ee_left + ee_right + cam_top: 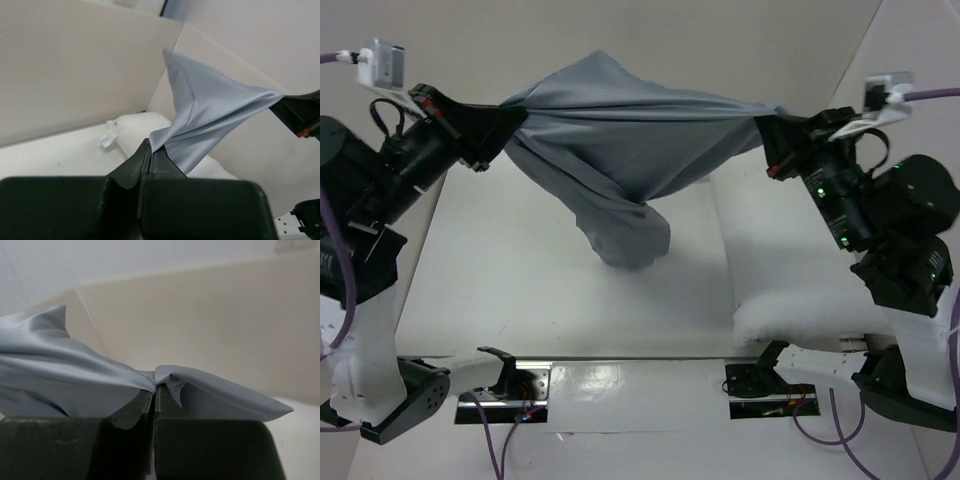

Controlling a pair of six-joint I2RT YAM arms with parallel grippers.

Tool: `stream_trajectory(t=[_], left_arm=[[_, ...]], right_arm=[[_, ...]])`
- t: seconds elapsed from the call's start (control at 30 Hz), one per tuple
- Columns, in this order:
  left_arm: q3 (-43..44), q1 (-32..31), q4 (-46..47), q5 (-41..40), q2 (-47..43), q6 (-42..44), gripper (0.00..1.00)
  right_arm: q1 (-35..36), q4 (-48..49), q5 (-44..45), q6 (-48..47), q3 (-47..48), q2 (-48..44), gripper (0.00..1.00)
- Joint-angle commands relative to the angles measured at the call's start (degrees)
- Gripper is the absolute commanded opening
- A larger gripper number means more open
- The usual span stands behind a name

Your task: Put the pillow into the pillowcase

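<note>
Left jaws and right jaws were each pinched shut on the pillowcase (620, 150), which hung between them. The pillow (790, 285) lay below the right jaws. The sack's mouth probably needed finding and spreading first.

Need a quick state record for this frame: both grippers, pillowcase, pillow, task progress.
left gripper: shut on one end of the pillowcase
right gripper: shut on the opposite end of the pillowcase
pillowcase: held in the air, stretched between the two grippers, middle sagging toward the table; cannot tell whether the low part touches it
pillow: lying on the right part of the table, outside the pillowcase, touched by neither gripper
task progress: pillow not yet in the pillowcase
</note>
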Motion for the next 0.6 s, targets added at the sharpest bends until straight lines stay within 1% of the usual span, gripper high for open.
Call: stream_trajectory(t=[0.0, 0.07, 0.17, 0.23, 0.3, 0.33, 0.37, 0.43, 0.47, 0.5, 0.53, 0.57], left_arm=[[5.02, 0.36, 3.84, 1.25, -0.52, -0.99, 0.0], [5.65, 0.36, 4.37, 1.26, -0.52, -1.6, 0.0], [3.29, 0.36, 5.69, -1.89, -0.52, 0.06, 0.0], [0.83, 0.36, 5.69, -5.74, 1.14, 1.29, 0.0], [-0.4, 0.97, 5.08, -7.96, 3.33, 3.58, 0.0], [-0.41, 1.59, 4.37, -8.49, 4.82, 4.11, 0.0], [-0.41, 2.46, 2.89, -8.5, 8.23, 4.63, 0.0], [-2.59, 6.41, 2.87, -7.01, 11.24, 4.64, 0.0], [-3.91, 7.82, 2.87, -5.87, 13.69, 4.64, 0.0], [-5.49, 11.66, 4.27, -4.29, 14.85, 3.94, 0.0], [-7.42, 13.36, 5.24, -3.06, 15.73, 3.24, 0.0], [-11.27, 14.76, 6.2, -3.05, 16.69, 2.71, 0.0]], right_arm=[[-0.23, 14.31, -1.4, -5.69, 1.65, -0.64, 0.0], [-0.23, 16.0, -1.41, -7.27, 2.26, 1.45, 0.0], [-0.23, 19.86, -0.8, -9.9, 1.39, 4.87, 0.0], [-0.23, 22.41, 0.08, -11.31, 0.69, 7.17, 0.0], [-0.23, 22.95, 1.39, -13.16, 0.68, 11.19, 0.0], [-0.23, 25.21, 2.01, -14.21, -0.19, 12.53, 0.0], [-0.23, 26.19, 2.02, -15.78, -1.59, 13.84, 0.0], [-0.84, 30.22, 2.02, -17.81, -3.97, 17.36, 0.0], [-2.32, 31.11, 0.54, -17.82, -5.46, 18.59, 0.0], [-3.64, 31.9, -0.7, -17.3, -6.08, 20.08, 0.0], [-5.22, 32.52, -4.8, -16.25, -6.61, 23.14, 0.0], [-7.07, 34.01, -7.45, -14.85, -7.14, 24.83, 0.0]])
